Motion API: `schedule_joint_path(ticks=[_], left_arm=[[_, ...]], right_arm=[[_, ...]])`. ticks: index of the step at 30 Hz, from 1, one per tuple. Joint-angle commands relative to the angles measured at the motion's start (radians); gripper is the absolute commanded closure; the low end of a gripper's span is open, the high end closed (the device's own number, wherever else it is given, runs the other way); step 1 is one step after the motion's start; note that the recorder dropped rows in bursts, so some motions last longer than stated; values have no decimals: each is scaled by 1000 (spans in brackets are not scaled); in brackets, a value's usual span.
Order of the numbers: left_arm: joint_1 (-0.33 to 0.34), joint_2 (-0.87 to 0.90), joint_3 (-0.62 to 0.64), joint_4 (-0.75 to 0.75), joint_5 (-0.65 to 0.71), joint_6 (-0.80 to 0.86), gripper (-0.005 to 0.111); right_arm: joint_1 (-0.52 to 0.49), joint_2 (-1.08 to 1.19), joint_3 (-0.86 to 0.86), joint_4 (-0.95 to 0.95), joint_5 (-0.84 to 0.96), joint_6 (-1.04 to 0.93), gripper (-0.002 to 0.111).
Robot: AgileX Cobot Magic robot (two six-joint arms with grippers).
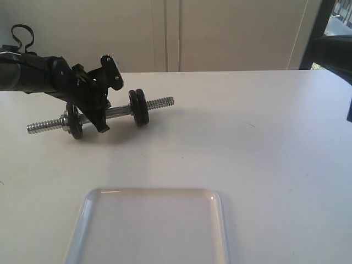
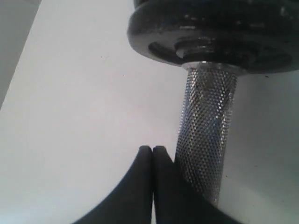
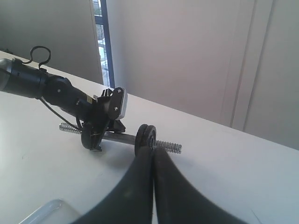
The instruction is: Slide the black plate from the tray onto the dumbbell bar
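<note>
The dumbbell bar (image 1: 118,112) lies on the white table at the back left, its threaded ends bare. Black discs (image 1: 139,107) sit side by side on its right half and another disc (image 1: 74,124) on its left half. I cannot tell which of them is the black plate. The tray (image 1: 221,220) at the front holds nothing. My left gripper (image 1: 102,127) is shut, its tips down on the table right beside the bar's knurled middle (image 2: 205,140), below the paired discs (image 2: 215,42). My right gripper (image 3: 153,150) is shut and empty, held high and far from the bar (image 3: 121,137).
The white table (image 1: 264,143) runs wide to the right of the bar and tray. A pale wall stands behind it. A dark frame (image 1: 330,47) juts in at the upper right. The left arm (image 1: 33,74) reaches in from the left edge.
</note>
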Motion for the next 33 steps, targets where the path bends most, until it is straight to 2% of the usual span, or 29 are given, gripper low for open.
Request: schedule_joint_path(ticks=[1,22,33], left_arm=[[-9,9,7,-12,87,-3,107],[-9,9,7,-12,149,-5,107],[-9,-43,7,-12,225,-5,107]], right_arm=[[-1,-2,4,1,3,-2,108],[-1,-2,4,1,3,-2,108],[-1,-2,4,1,3,-2,108]])
